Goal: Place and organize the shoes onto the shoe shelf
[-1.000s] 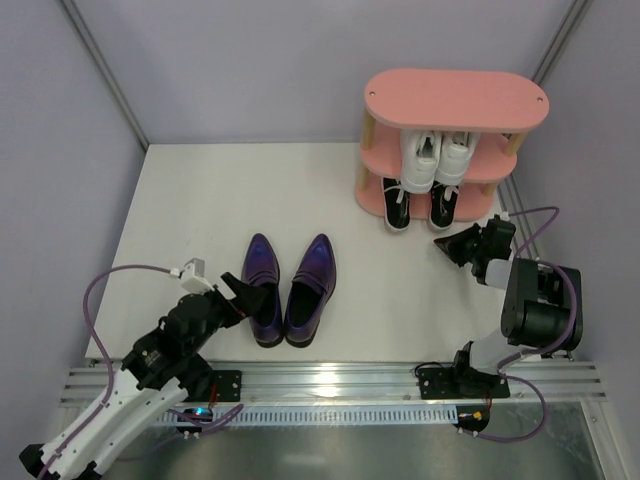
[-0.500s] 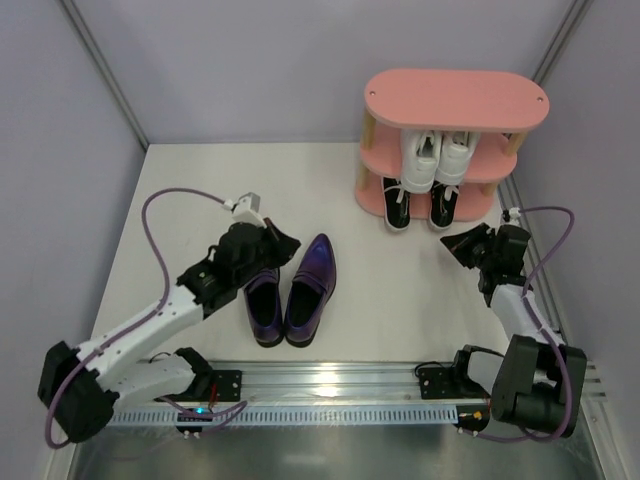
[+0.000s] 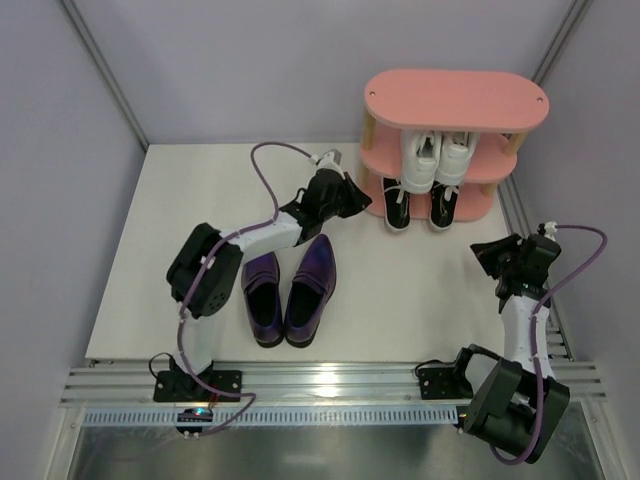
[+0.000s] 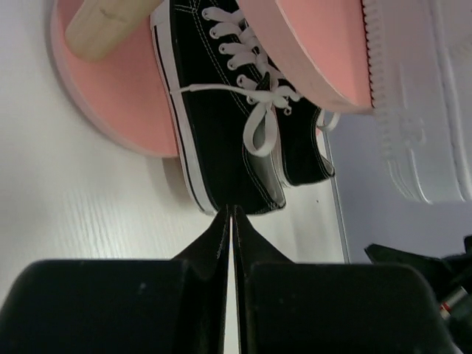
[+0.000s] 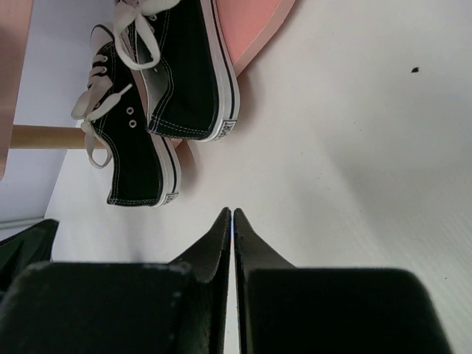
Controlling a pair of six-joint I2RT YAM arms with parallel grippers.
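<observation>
- Purple loafers point(image 3: 288, 292): the pair lies side by side on the white table point(image 3: 180, 200), toes pointing away from the arms. It is unmoved over the last second and nothing touches it.
- Left gripper point(image 4: 230, 220): its fingers are pressed together with nothing between them. A second ago it was at the loafers' heels. It has since swung across and away to the shelf's lower left corner, and its tips now sit just short of the near black sneaker point(image 4: 221, 125).
- Right gripper point(image 5: 231, 220): its fingers are likewise pressed together and empty. It has drawn back toward the table's right edge, apart from the shelf.
- Pink shelf point(image 3: 455, 100): it stands at the far right of the table. The black sneakers are on the bottom board and the white sneakers point(image 3: 437, 158) on the middle one, heels outward. The top board is bare.
- Task reading: two pairs are shelved and the loafers are still to go. The left arm has left them, probably to tidy the black pair first.
- Markings: apart from "SPORT" on the black sneakers' heels, no brand, label or writing can be read on the shoes, shelf or arms.
</observation>
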